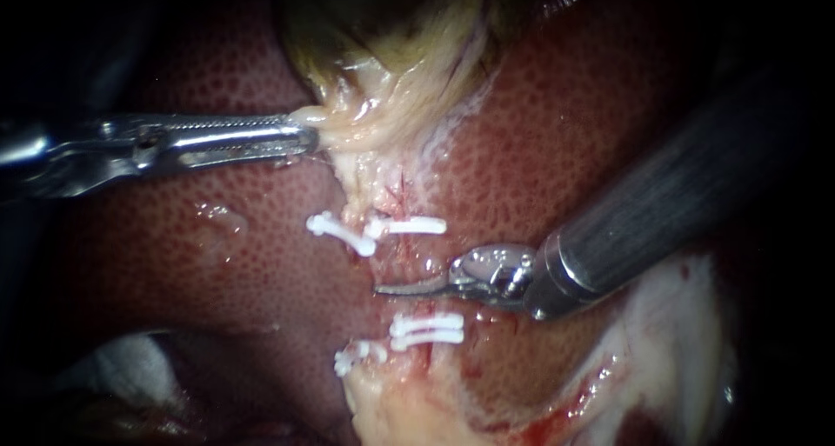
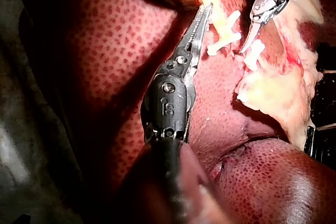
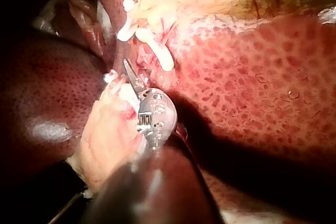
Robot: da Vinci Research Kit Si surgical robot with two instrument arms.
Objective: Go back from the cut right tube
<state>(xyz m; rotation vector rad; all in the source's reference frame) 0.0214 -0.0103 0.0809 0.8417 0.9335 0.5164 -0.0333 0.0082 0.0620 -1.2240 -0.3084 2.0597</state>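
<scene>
Right instrument [image 1: 391, 288]: jaws lie together, holding nothing, in the gap of the cut right tube [image 1: 409, 248] between its clips [image 1: 416, 227]. Hazard on withdrawal: a tilted tip may snag a clip (dislodging it). Left instrument [image 1: 306, 138]: jaws clamp the gallbladder [image 1: 383, 116]; slippage would jerk the stumps.

Colours and patterns we record in this field

We list: the broad red-brown liver [image 1: 217, 237], stippled all over with fine dark dots; the glossy olive-and-yellow gallbladder [image 1: 383, 29], paling to cream at its neck; small plain white plastic clips [image 1: 409, 227]; the slim bright-silver metal left instrument [image 1: 311, 137]; the right instrument [image 1: 387, 287], with a dull grey shaft and a silver tip; soft cream fatty tissue [image 1: 409, 402], streaked blood-red.
</scene>
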